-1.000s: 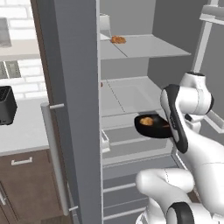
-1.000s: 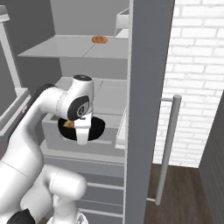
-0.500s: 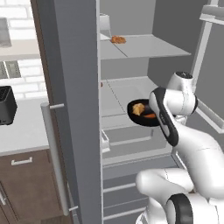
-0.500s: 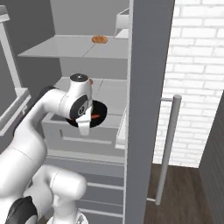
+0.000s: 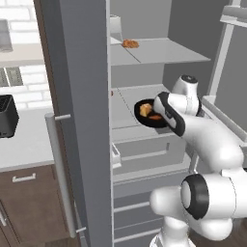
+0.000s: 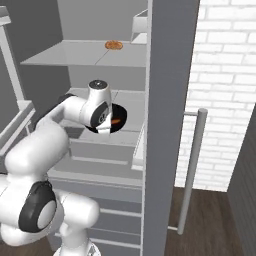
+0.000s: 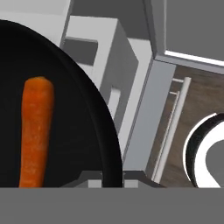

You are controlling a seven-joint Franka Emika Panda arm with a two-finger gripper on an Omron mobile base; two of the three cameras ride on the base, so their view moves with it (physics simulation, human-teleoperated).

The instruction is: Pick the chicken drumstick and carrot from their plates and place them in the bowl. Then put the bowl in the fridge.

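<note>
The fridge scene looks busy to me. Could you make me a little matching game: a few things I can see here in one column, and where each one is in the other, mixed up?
Things:
1. carrot
2. black bowl
3. small orange-brown food item
4. long bar handle

Places:
A. on the upper fridge shelf
B. lying inside the bowl
C. on the edge of the open fridge door, by the brick wall
D. held by the gripper at its rim, over the middle shelf

Pairs: 1-B, 2-D, 3-A, 4-C
</note>
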